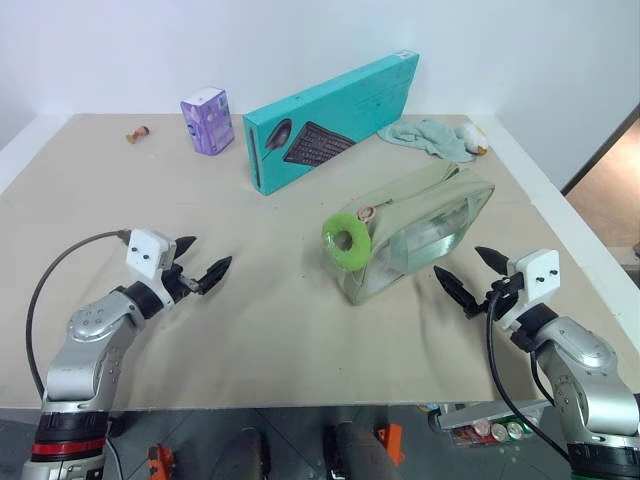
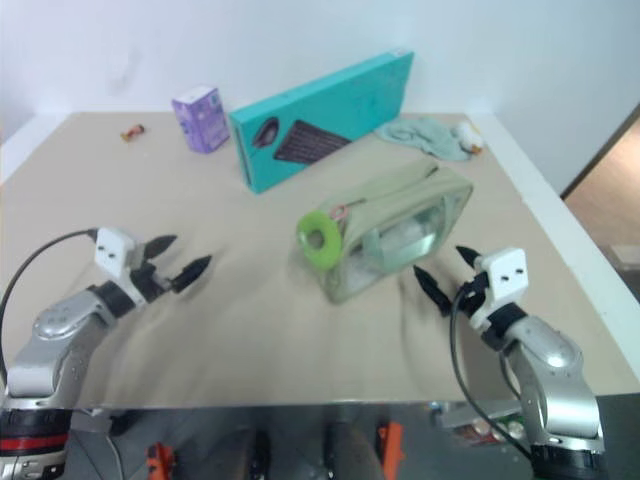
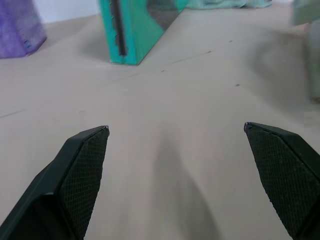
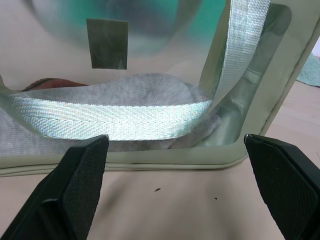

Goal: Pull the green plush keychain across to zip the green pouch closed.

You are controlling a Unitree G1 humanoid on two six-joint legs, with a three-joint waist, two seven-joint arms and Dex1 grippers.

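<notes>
Hovering low over the beige table [image 1: 270,340], the left gripper [image 1: 201,262] sits at the lower left of the head view with its two black fingers spread apart and nothing between them. At the lower right, the right gripper [image 1: 470,270] is likewise released, its fingers wide and empty, pointing toward the near clear side panel of the green pouch [image 1: 425,225] without touching it. In the right wrist view a pale woven strap [image 4: 150,120] loops across that panel, with grey cloth visible inside. The pouch lies right of centre, angled toward the upper right. The green plush keychain [image 1: 348,241] hangs at the pouch's near left end, close to frame centre. Behind, a long teal keyboard box [image 1: 335,120] leans across the upper middle, a purple pack [image 1: 208,121] stands to its left, and a pale teal cloth [image 1: 430,136] lies at the upper right.
</notes>
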